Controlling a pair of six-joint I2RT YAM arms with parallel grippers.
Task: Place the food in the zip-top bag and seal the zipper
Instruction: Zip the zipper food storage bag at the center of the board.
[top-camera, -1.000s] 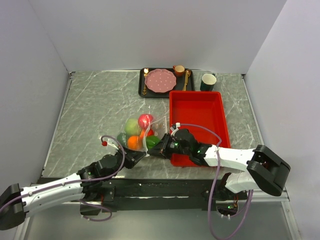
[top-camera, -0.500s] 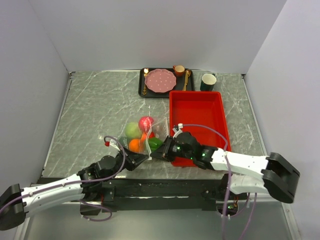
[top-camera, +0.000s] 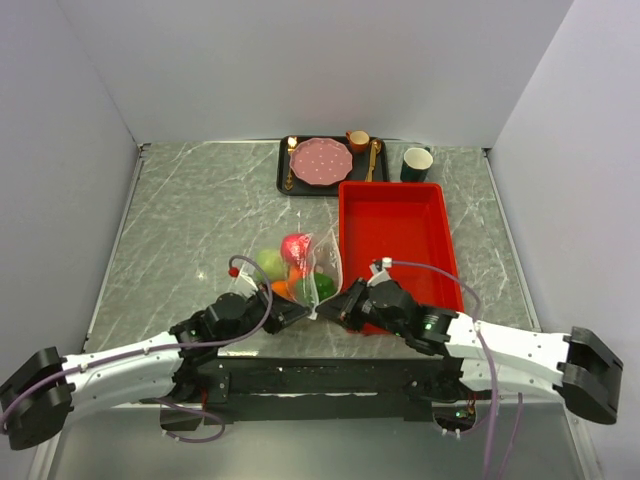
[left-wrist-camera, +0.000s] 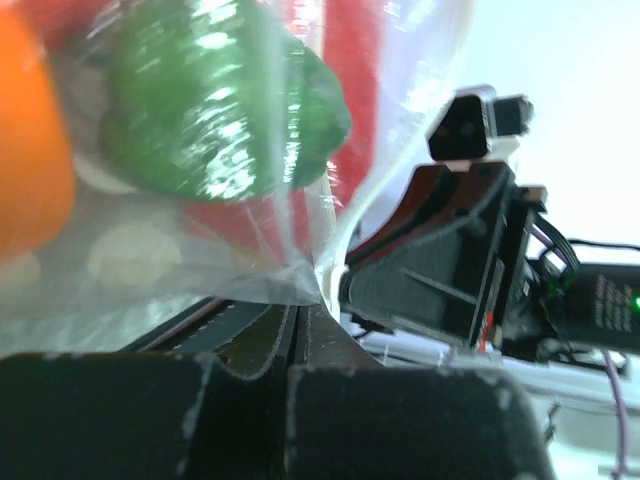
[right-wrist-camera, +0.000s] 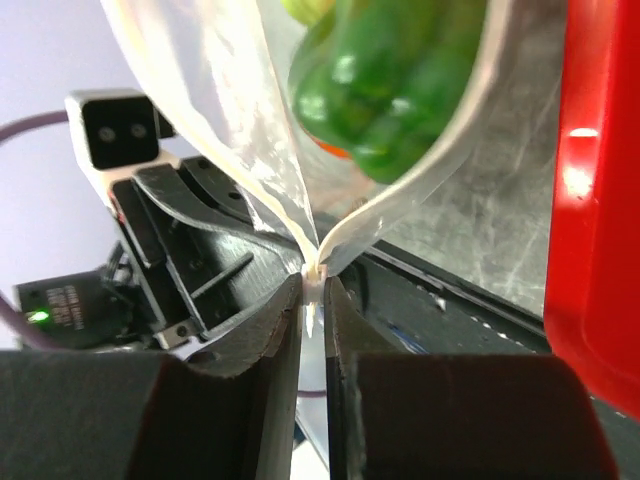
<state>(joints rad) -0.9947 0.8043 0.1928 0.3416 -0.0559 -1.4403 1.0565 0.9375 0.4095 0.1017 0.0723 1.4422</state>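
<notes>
The zip-top bag (right-wrist-camera: 230, 110) is clear, glossy, creased plastic film. The green pepper (right-wrist-camera: 395, 80) looks smooth and shiny; the counter (top-camera: 190, 220) is marbled matt grey.

— What sort of place is this?
— A robotics lab cell. Plain white panels (top-camera: 300, 70) wall a marble-patterned table (top-camera: 190, 220) on three sides.
— And?
— Cabled left arm (top-camera: 110, 368) and right arm (top-camera: 510, 345), bolted along the frame's bottom edge.

The green pepper (right-wrist-camera: 400, 80) is cropped at top, the blurred orange (left-wrist-camera: 25, 150) at left.
</notes>
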